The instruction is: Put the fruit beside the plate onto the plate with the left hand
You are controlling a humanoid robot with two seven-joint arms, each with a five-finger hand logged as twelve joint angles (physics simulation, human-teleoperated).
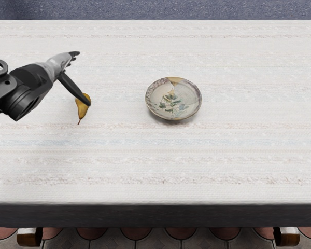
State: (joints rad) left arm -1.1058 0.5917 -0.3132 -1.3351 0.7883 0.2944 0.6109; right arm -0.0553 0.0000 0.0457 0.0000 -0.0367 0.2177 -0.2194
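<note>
Pear [82, 108] lies on the table [155, 166] left of centre, well apart from plate [196, 92]. My left hand [62, 70] sits just upper-left of it, fingers spread wide, thumb tip touching it.

White-clothed table [197, 171] above tiled floor [160, 244]

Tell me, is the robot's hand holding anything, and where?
Nothing held. The left hand is open; only its dark thumb overlaps the broad end of the small yellow-brown pear.
</note>
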